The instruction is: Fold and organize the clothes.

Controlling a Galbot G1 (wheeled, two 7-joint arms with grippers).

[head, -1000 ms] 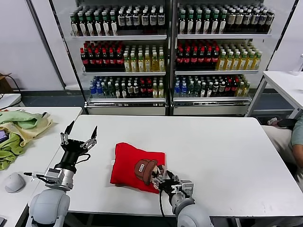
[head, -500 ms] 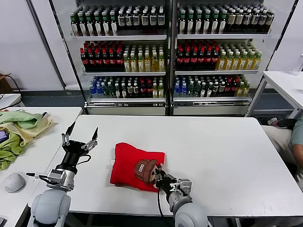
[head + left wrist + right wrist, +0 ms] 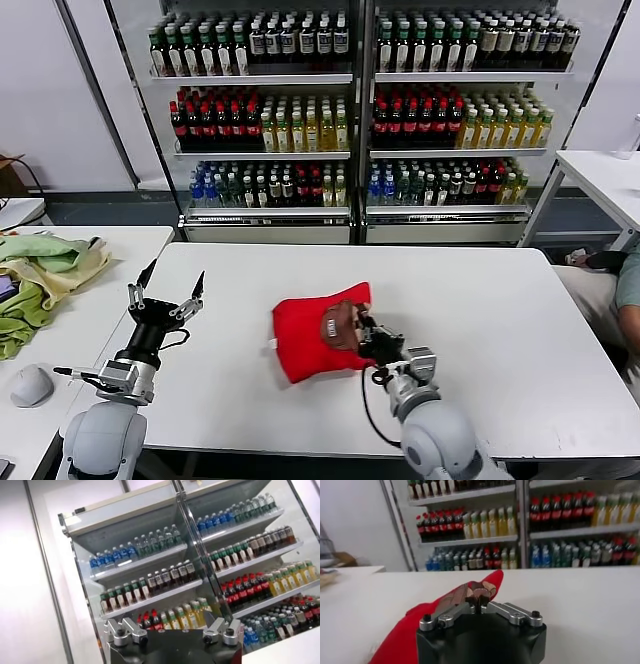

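Note:
The red T-shirt (image 3: 312, 335) is held up in a squarish shape over the white table (image 3: 480, 300), its brown and white cartoon print (image 3: 338, 324) turned up at its right edge. My right gripper (image 3: 366, 330) is shut on that printed edge and holds it lifted off the table. In the right wrist view the fingertips (image 3: 479, 599) meet on the brown print (image 3: 415, 630). My left gripper (image 3: 167, 292) stands open and empty above the table's left edge, pointing up, well apart from the shirt. The left wrist view shows only the gripper's base (image 3: 170, 645) and shelves.
Pale green and yellow cloths (image 3: 45, 270) lie on a side table at left, with a grey mouse (image 3: 30, 385) nearer. Shelves of bottles (image 3: 350, 110) stand behind the table. Another white table (image 3: 600, 180) and a person's arm (image 3: 628, 290) are at right.
My right gripper has pulled the shirt's printed edge up and to the right. The shirt has moved right and kept its shape. The left arm has not moved.

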